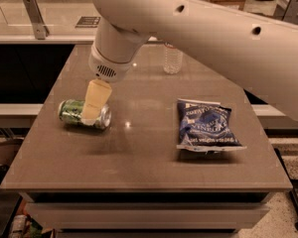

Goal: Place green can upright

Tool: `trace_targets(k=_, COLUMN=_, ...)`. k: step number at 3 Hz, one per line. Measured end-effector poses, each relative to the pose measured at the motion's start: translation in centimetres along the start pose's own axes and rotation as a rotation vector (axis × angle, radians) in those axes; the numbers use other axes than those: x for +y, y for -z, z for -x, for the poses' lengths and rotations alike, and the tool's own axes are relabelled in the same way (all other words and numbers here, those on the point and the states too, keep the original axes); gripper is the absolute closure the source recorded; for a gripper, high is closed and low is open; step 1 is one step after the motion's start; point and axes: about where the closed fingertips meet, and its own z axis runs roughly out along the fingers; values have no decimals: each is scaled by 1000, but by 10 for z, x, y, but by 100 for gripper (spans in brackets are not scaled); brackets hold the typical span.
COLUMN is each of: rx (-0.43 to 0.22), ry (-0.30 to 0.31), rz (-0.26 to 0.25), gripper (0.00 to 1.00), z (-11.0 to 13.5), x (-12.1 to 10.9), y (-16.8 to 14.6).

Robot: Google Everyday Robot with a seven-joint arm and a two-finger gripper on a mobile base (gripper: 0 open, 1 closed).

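The green can (72,111) lies on its side at the left of the brown table (144,152), its silver end facing right. My gripper (92,110) hangs from the white arm directly over the can's right half. One pale yellow finger (95,99) shows in front of the can and reaches down to it. The other finger is hidden.
A blue chip bag (207,126) lies flat at the right of the table. A clear plastic water bottle (173,58) stands at the back, partly behind the arm. The table's left edge is close to the can. A counter runs behind the table.
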Motion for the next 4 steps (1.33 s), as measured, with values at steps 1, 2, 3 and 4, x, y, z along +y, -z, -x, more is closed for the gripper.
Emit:
trace_targets(k=1, rx=66, ry=-9, rz=10, gripper=0, z=0, x=13, y=-7)
trace_targets(k=2, rx=124, ry=-6, rz=24, gripper=0, z=4, x=21, y=-15)
trace_targets(k=3, rx=167, ry=22, rz=44, gripper=0, z=16, x=22, y=-29)
trace_targets(k=4, rx=179, ry=43, rz=64, gripper=0, z=31, x=26, y=-42)
